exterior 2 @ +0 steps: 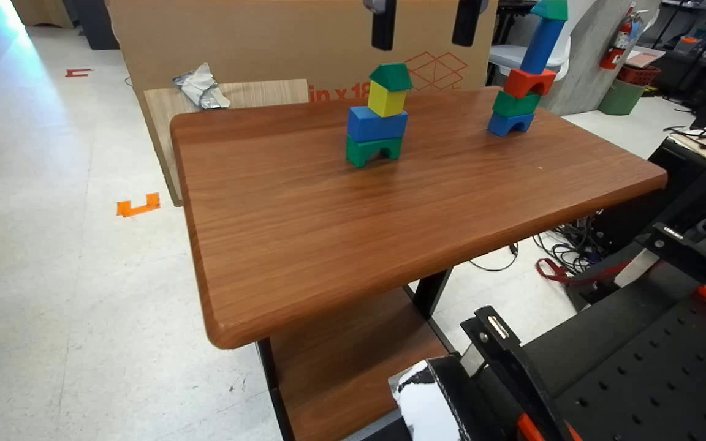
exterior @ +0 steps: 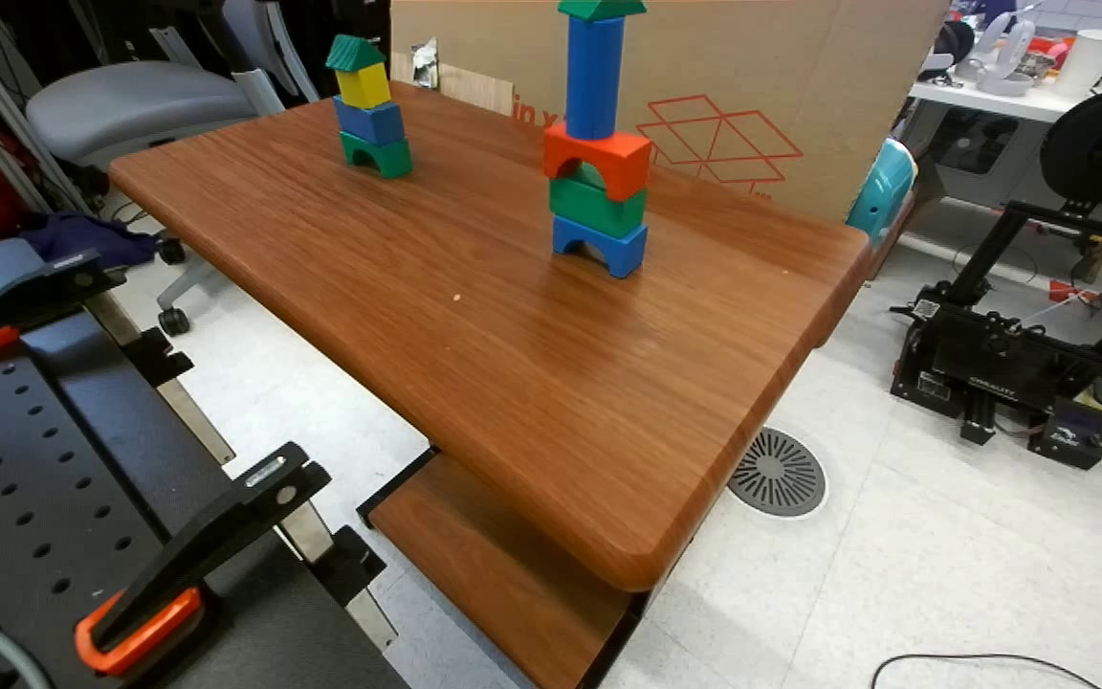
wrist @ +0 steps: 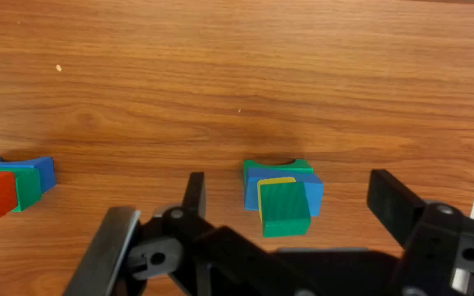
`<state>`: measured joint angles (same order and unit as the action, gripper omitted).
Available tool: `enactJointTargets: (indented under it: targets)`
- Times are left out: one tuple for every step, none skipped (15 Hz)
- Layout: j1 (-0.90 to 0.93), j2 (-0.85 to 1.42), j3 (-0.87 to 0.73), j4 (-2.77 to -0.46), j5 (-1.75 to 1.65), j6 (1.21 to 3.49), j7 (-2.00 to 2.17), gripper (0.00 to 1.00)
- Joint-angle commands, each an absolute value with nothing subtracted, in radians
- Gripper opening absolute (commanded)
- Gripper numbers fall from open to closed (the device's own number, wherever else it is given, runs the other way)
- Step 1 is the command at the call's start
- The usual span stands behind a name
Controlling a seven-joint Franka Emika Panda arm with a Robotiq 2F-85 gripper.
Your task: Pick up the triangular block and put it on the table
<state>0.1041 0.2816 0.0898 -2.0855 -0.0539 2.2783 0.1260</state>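
A green triangular block tops the short tower, on a yellow cube; it shows in both exterior views [exterior: 355, 54] [exterior 2: 391, 77] and in the wrist view [wrist: 285, 203]. A second green triangular block [exterior: 602, 11] [exterior 2: 551, 9] tops the tall tower, on a blue column. The brown wooden table [exterior: 474, 354] [exterior 2: 304, 233] [wrist: 146, 102] bears both towers. My gripper [exterior 2: 426, 44] is open and empty, its fingers above the short tower. In the wrist view the fingers [wrist: 287, 181] stand apart on both sides of the short tower's triangular block, not touching it.
The short tower has a yellow cube [exterior: 364, 86], a blue block [exterior: 371, 122] and a green arch [exterior: 388, 158]. The tall tower has a blue column [exterior: 594, 77], a red arch [exterior: 608, 153], a green block and a blue arch. A cardboard box [exterior 2: 255, 43] stands behind the table.
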Motion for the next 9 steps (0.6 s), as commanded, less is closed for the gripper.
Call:
enactJointTargets:
  targets:
    - [0.122,0.342,0.071,-2.010,-0.088,2.263,0.152,1.00]
    - [0.124,0.353,0.069,-1.999,-0.088,2.261,0.151,1.00]
    - [0.125,0.365,0.067,-1.986,-0.088,2.258,0.151,1.00]
    - [0.127,0.375,0.066,-1.977,-0.088,2.256,0.152,1.00]
    - [0.128,0.384,0.065,-1.967,-0.088,2.255,0.151,0.99]
    - [0.130,0.392,0.064,-1.958,-0.089,2.253,0.151,0.98]
    - [0.132,0.400,0.063,-1.950,-0.089,2.252,0.151,0.95]
    - [0.134,0.408,0.063,-1.942,-0.089,2.250,0.151,0.79]
    - [0.137,0.416,0.063,-1.935,-0.090,2.250,0.153,0.72]
